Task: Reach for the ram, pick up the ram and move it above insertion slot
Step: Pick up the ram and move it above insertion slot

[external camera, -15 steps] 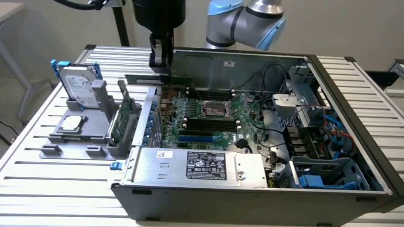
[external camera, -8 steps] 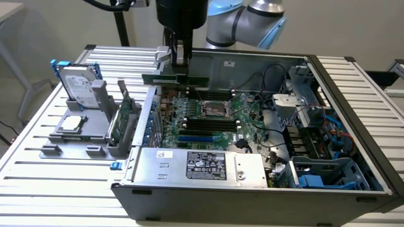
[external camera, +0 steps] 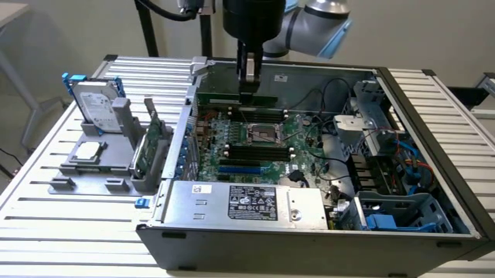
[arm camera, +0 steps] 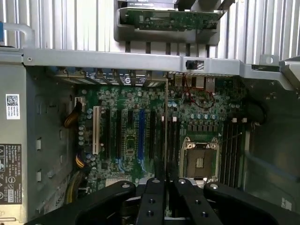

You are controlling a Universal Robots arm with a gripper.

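My gripper (external camera: 247, 87) hangs over the open computer case, shut on the ram (external camera: 224, 99), a thin green stick held level above the far part of the motherboard (external camera: 255, 139). From the wrist view the ram (arm camera: 167, 117) appears edge-on as a thin line running out from between the black fingers (arm camera: 152, 197). It lies roughly over the long dark memory slots (arm camera: 172, 140) beside the CPU socket (arm camera: 199, 161). In the exterior view these slots (external camera: 255, 153) sit just nearer the camera than the socket (external camera: 263, 132).
On the exterior view's left, a grey fixture (external camera: 93, 168) holds a silver hard drive (external camera: 97, 104) and a green expansion card (external camera: 150, 145). Inside the case are a power supply (external camera: 247, 202), cables (external camera: 332, 168) and a drive cage (external camera: 379, 116). The case walls (external camera: 185, 116) rise around the board.
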